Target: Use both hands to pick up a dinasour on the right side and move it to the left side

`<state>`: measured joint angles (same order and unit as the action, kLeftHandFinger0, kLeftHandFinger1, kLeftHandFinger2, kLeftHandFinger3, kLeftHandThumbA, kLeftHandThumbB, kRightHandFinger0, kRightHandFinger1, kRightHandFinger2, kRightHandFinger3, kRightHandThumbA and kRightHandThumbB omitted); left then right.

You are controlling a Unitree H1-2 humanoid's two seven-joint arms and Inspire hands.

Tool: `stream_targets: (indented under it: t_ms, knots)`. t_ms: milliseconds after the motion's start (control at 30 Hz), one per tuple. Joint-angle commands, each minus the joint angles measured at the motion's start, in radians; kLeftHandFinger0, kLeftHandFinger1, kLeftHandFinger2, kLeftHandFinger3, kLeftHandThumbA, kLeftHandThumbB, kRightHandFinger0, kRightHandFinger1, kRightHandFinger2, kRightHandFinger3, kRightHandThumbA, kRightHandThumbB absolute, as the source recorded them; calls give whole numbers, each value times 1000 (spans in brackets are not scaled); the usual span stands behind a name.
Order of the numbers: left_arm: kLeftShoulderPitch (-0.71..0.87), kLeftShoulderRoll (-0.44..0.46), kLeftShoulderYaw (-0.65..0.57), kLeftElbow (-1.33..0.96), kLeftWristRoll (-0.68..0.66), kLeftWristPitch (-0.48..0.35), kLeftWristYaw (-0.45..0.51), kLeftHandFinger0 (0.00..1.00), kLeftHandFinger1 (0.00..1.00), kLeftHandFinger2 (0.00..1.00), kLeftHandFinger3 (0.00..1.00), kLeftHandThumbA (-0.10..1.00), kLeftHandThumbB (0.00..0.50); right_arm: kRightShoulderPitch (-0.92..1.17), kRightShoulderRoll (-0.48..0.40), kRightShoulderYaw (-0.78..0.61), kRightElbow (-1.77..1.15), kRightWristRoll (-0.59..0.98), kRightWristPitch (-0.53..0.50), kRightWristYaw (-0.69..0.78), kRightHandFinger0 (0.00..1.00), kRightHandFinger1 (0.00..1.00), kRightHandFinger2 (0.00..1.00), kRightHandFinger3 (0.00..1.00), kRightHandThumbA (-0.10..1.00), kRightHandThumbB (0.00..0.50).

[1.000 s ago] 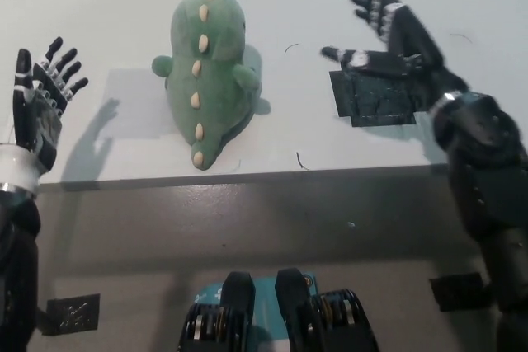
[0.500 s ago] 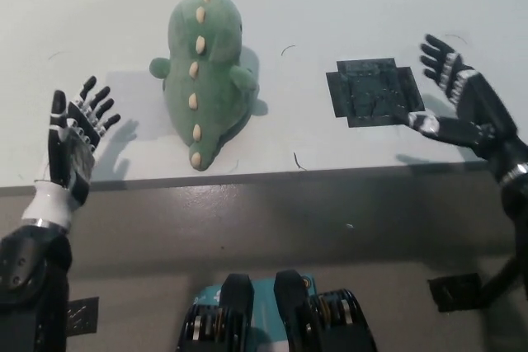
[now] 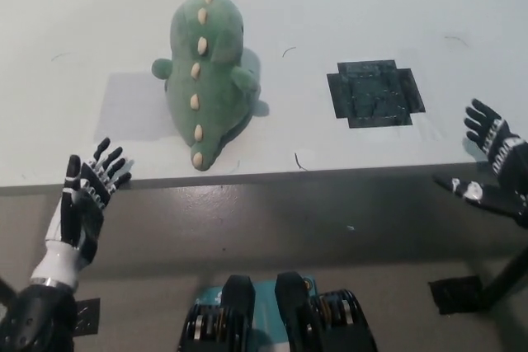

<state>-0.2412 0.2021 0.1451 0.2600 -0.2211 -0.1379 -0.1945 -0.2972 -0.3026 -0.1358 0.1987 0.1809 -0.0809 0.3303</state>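
Observation:
A green plush dinosaur with cream back spikes lies face down on the white table, left of centre, tail toward the front edge. No hand touches it. My black left hand is open at the lower left, just below the table's front edge, fingers spread. My black right hand is open at the far right edge, by the table's front right corner, well away from the toy.
A black square patch lies on the table right of the dinosaur. A faint grey rectangle marks the tabletop left of the toy. Below the front edge runs a grey floor with small black markers.
Both hands have drawn back from the table toward me and downward; the right hand has swung out to the right off the black patch. The dinosaur has stayed put.

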Motion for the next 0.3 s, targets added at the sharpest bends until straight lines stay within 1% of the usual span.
stream_targets:
  t_ms: [0, 33, 100, 133, 267]
  knots:
    - [24, -4, -17, -28, 2, -67, -26, 1000, 1000, 1000, 1000, 1000, 413, 23, -38, -34, -80, 59, 12, 7, 1000, 1000, 1000, 1000, 1000, 54]
    - [30, -1, -21, -29, 3, -72, -29, 1000, 1000, 1000, 1000, 1000, 409, 28, -40, -35, -72, 60, 2, 9, 1000, 1000, 1000, 1000, 1000, 66]
    - [43, 3, -29, -39, 1, -72, -36, 1000, 1000, 1000, 1000, 1000, 399, 43, -43, -38, -82, 63, 2, 7, 1000, 1000, 1000, 1000, 1000, 72]
    - [48, 4, -34, -39, 5, -74, -39, 1000, 1000, 1000, 1000, 1000, 405, 50, -43, -42, -84, 67, 0, 6, 1000, 1000, 1000, 1000, 1000, 87]
    - [70, 7, -53, -52, 3, -71, -51, 1000, 1000, 1000, 1000, 1000, 397, 79, -49, -56, -100, 80, -5, 7, 1000, 1000, 1000, 1000, 1000, 82]
